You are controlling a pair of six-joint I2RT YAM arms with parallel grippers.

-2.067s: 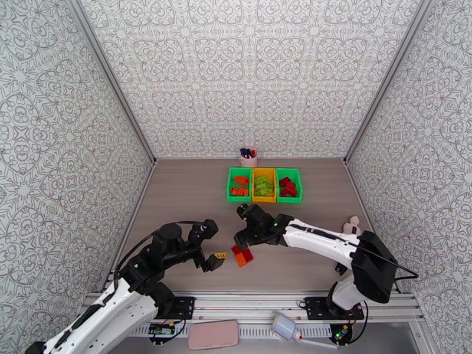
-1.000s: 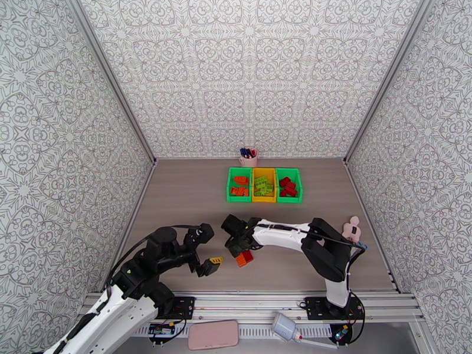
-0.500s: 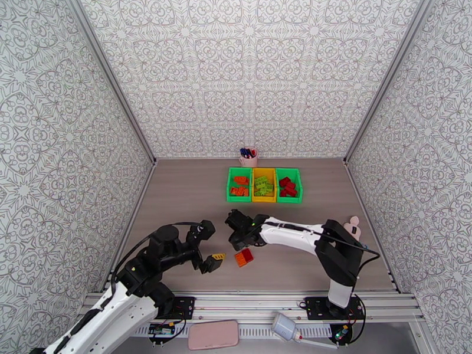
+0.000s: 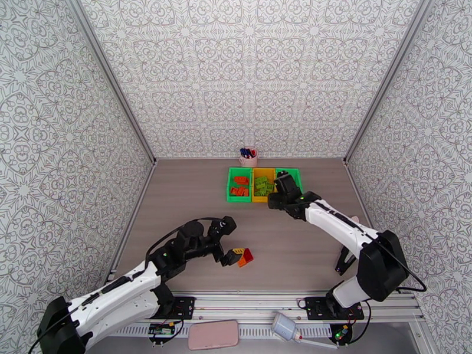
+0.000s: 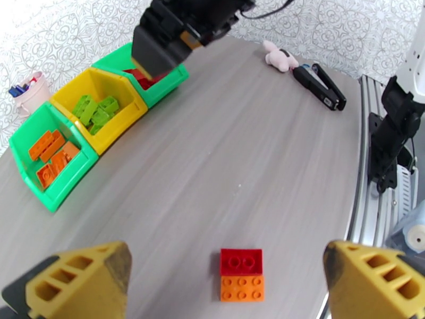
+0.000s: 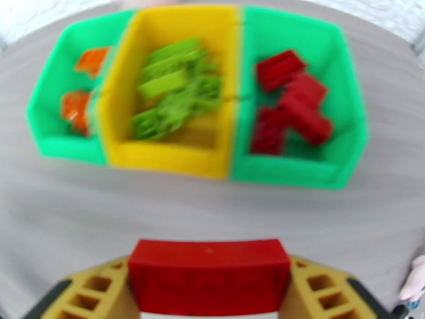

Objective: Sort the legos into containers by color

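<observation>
Grey table (image 4: 189, 196) | left gripper (image 4: 229, 242) was held spread (near two legos (image 5: 241, 273)) | red lego (image 6: 207, 276) was pinched by right gripper (image 4: 282, 182)

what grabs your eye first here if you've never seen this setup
The bright row of containers at the far side of the table holds orange, green and red legos. The right pincer, near them, grips a red brick. Toward the near edge, the open left pincer frames a red-and-orange pair lying together.

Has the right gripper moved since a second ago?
Yes. The right gripper went away from the loose bricks to the far containers, holding a red brick.
</observation>
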